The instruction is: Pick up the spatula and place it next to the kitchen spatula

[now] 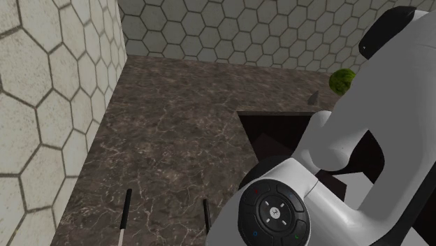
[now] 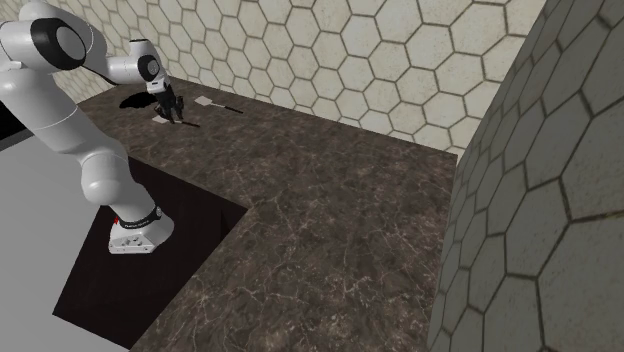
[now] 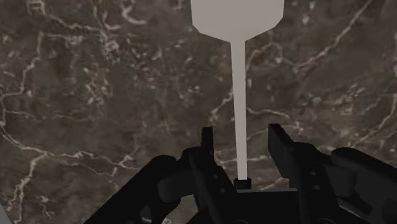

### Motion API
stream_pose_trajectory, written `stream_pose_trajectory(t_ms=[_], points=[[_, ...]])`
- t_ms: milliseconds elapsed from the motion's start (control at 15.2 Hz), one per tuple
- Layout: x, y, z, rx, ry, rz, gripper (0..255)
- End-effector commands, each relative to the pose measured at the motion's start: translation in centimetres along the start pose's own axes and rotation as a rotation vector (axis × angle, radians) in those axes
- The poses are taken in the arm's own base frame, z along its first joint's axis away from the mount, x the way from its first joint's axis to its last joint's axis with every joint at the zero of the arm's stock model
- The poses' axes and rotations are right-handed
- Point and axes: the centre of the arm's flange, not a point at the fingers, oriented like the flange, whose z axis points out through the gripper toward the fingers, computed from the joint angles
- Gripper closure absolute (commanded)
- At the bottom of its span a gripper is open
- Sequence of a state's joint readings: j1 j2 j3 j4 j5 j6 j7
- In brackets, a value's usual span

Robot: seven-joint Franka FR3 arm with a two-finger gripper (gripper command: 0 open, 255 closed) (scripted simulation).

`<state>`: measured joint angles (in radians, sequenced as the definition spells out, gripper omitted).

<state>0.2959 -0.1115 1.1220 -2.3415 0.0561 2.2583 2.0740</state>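
Observation:
A spatula with a pale flat blade (image 3: 236,18) and a thin pale shaft (image 3: 240,108) lies flat on the dark marble counter (image 3: 95,95). My gripper (image 3: 243,137) stands over its shaft, open, with a gap between the shaft and each finger. In the second exterior view the gripper (image 2: 174,112) is low over the counter's far corner, with that pale blade (image 2: 160,118) beside it. A second spatula (image 2: 215,102) lies a short way off, nearer the tiled wall. The shoulder view has two dark handles, one (image 1: 207,215) beside my arm and one (image 1: 126,210) towards the wall.
Hexagon-tiled walls (image 1: 56,105) close the counter on two sides. A dark sunken cutout (image 1: 279,133) holds my stand (image 2: 135,232). A green round object (image 1: 342,82) sits at the counter's back, behind my arm. A dark round patch (image 2: 135,99) lies near the gripper.

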Motion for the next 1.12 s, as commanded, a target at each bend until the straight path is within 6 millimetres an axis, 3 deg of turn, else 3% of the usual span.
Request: stream_pose_trajectory(t_ms=[0, 264, 528, 1056], points=[[0.0, 0.0, 0.0, 0.000, 0.000, 0.000, 0], [0.0, 0.0, 0.0, 0.000, 0.000, 0.000, 0], [0.0, 0.0, -5.0, 0.000, 0.000, 0.000, 0], [0.0, 0.0, -5.0, 0.000, 0.000, 0.000, 0]])
